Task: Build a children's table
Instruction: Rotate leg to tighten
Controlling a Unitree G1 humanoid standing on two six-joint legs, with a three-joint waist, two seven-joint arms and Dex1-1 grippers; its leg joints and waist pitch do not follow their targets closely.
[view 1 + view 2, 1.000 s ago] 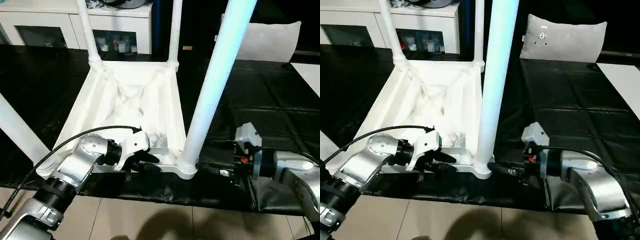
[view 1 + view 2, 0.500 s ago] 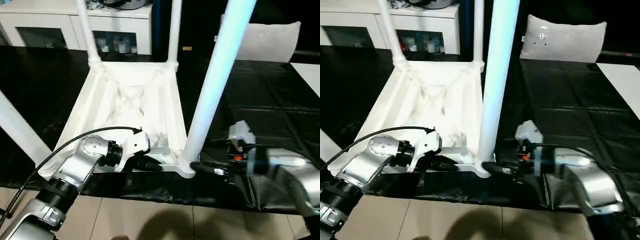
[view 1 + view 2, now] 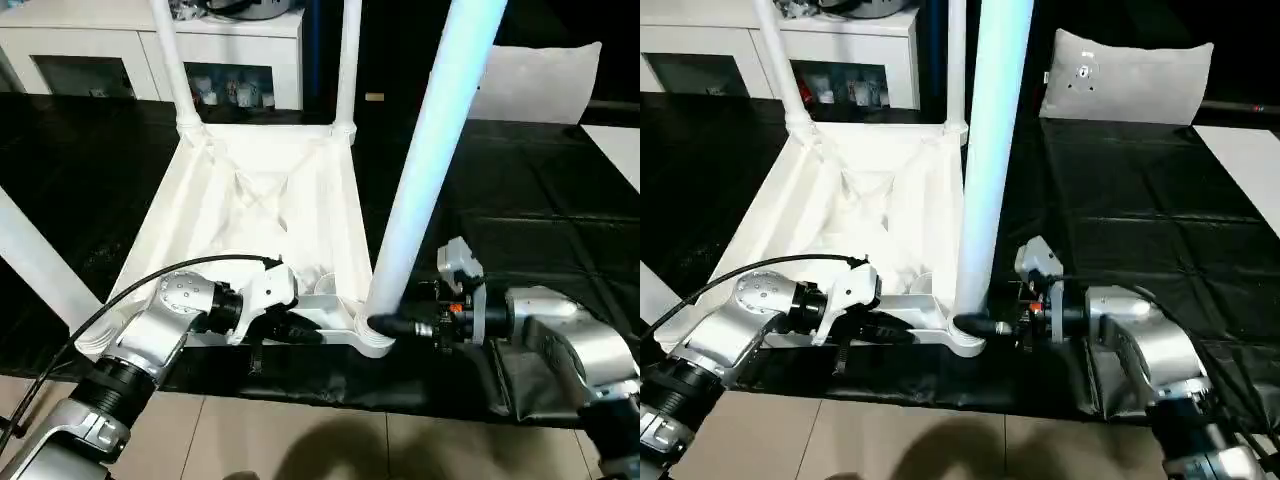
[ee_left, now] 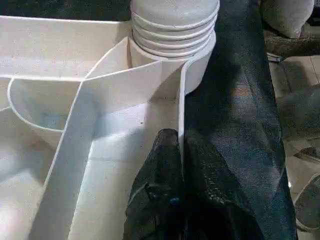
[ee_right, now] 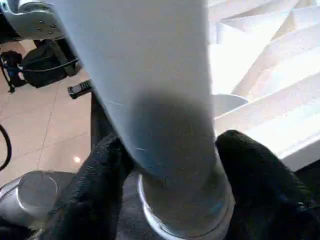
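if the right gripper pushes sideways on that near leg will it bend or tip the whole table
Probably little bending: the near leg is a thick tube seated in its corner socket. It looks like smooth plastic, so the right gripper, fingers either side of its base, may slip. The table top seems light and might slide, though the left gripper pinches its rim.

White table top (image 3: 262, 215) and white legs (image 3: 425, 165), the nearest perhaps tinted pale blue; glossy black work surface (image 3: 530, 190); grey pillow (image 3: 1127, 78) at one o'clock.
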